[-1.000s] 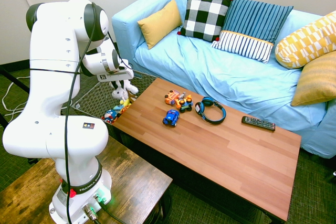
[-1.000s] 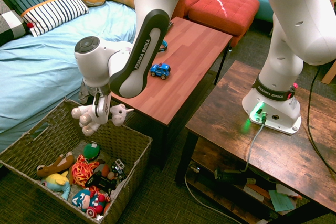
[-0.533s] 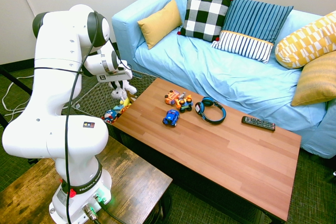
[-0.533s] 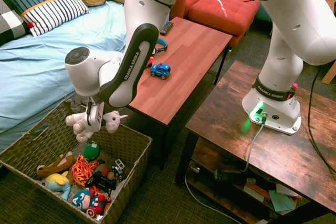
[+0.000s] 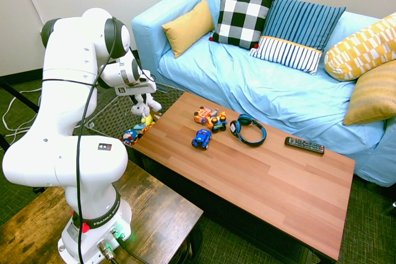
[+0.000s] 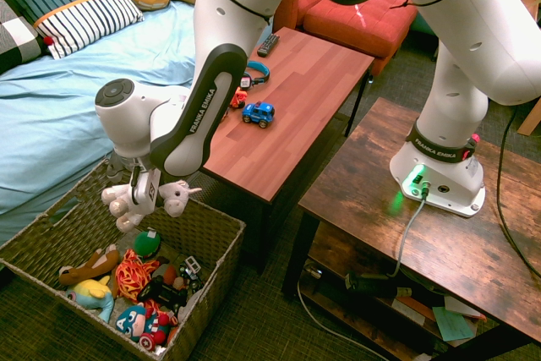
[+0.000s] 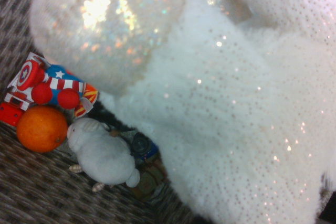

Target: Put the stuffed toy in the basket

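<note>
1. The claw (image 6: 140, 194) points down over the basket (image 6: 215, 251) and grasps the stuffed toy (image 6: 173, 199), which hangs above the basket's open top.
2. The toy is not yet inside; its limbs dangle near the rim beside the desk (image 6: 287, 99).
3. A good release happens over the middle, away from the rim.
4. The jaws should open fully, so the fur does not catch.

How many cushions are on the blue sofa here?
6, in the first exterior view: mustard at the far end, checked, blue striped, white striped, patterned yellow, and woven yellow at the picture's right edge. More may lie beyond the frame.
</note>
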`<state>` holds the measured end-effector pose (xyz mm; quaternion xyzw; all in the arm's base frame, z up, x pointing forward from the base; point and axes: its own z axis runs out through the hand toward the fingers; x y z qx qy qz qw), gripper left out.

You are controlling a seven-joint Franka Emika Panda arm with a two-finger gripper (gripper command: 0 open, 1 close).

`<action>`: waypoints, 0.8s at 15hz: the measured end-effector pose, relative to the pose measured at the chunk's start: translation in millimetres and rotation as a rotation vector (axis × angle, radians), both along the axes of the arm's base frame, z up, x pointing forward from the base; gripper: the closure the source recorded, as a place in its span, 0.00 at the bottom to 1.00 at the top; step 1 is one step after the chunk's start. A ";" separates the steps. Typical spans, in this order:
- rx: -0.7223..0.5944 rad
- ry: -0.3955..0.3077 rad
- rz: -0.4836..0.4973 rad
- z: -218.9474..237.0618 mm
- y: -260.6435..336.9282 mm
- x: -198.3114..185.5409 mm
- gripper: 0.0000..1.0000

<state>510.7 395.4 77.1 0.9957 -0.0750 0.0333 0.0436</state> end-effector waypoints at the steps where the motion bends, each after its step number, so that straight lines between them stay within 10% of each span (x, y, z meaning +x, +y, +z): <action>1: 0.000 0.000 -0.003 0.0 -0.6 0.5 0.00; 12: -0.036 -0.034 -0.043 40.9 -29.9 -11.1 0.00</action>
